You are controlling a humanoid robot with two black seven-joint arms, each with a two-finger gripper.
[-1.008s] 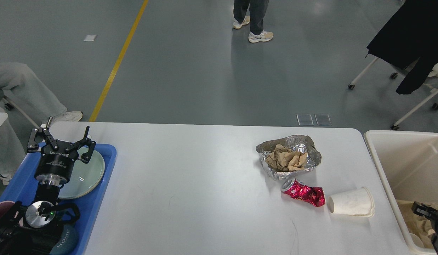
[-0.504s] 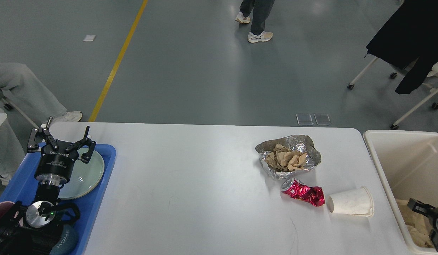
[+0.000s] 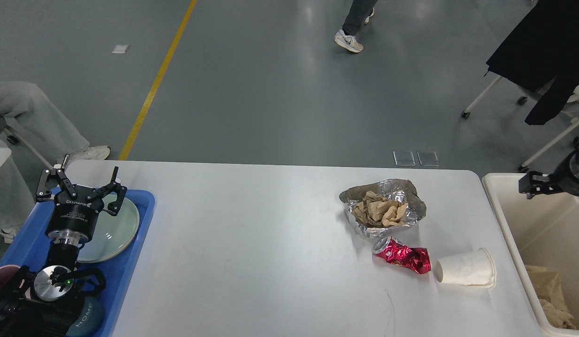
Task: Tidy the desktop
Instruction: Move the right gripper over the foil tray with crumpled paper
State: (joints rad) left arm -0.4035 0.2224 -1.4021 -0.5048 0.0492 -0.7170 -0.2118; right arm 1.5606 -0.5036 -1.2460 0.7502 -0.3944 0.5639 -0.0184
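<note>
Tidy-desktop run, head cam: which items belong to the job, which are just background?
Job:
desktop
foil with crumpled paper
crushed red can
paper cup, on its side
cream bin
blue tray with plate

Background:
seated person's leg
walker's shoe
chair with black coat

The desktop (image 3: pixel 270 243) bears a foil wrapper (image 3: pixel 384 206), crushed can (image 3: pixel 402 256), paper cup (image 3: pixel 466 274) and blue tray (image 3: pixel 130 262).

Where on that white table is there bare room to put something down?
The desktop lies bare between the blue tray and the foil wrapper. It is crowded on the right, where wrapper, crushed can and paper cup cluster.
</note>
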